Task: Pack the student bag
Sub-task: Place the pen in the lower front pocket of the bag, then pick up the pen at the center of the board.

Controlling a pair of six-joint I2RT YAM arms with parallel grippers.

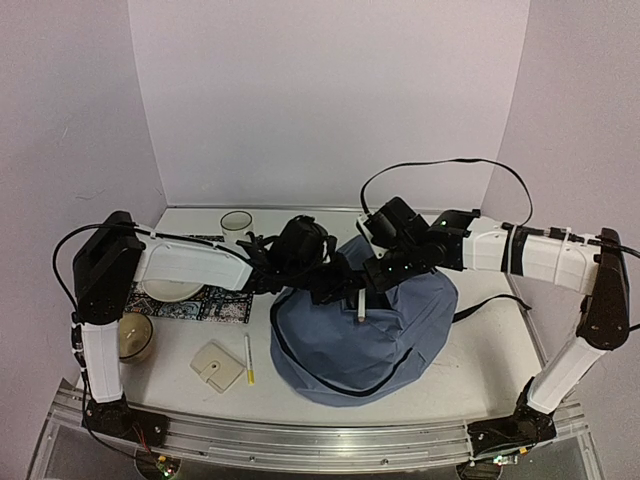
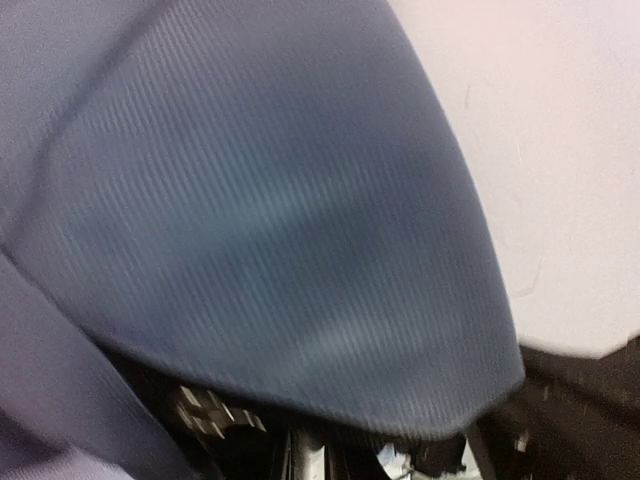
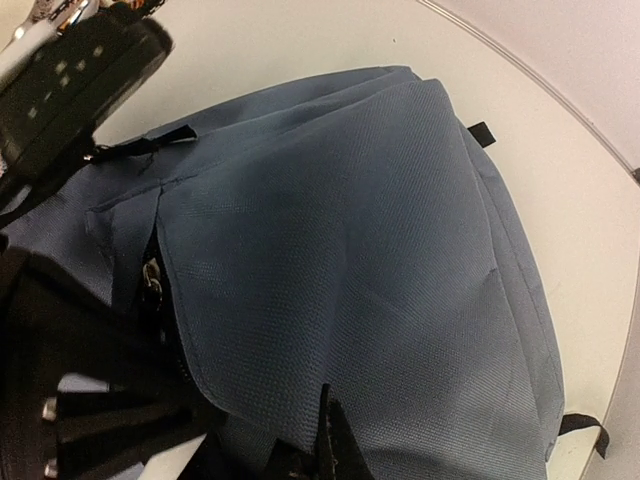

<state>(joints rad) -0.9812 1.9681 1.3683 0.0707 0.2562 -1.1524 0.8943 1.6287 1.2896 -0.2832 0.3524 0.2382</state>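
Blue-grey student bag [image 1: 375, 345], left gripper [image 1: 336, 287] and right gripper [image 1: 374, 280] at its top.

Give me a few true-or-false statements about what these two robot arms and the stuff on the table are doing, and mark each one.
1. The left arm and the right arm both reach to the student bag. True.
2. The bag stands upright against the back wall. False: it lies slumped on the table, clear of the wall.
3. A yellow pencil lies on the table left of the bag. True.
4. The pencil rests on the patterned mat. False: it lies on bare table beside a beige square case.
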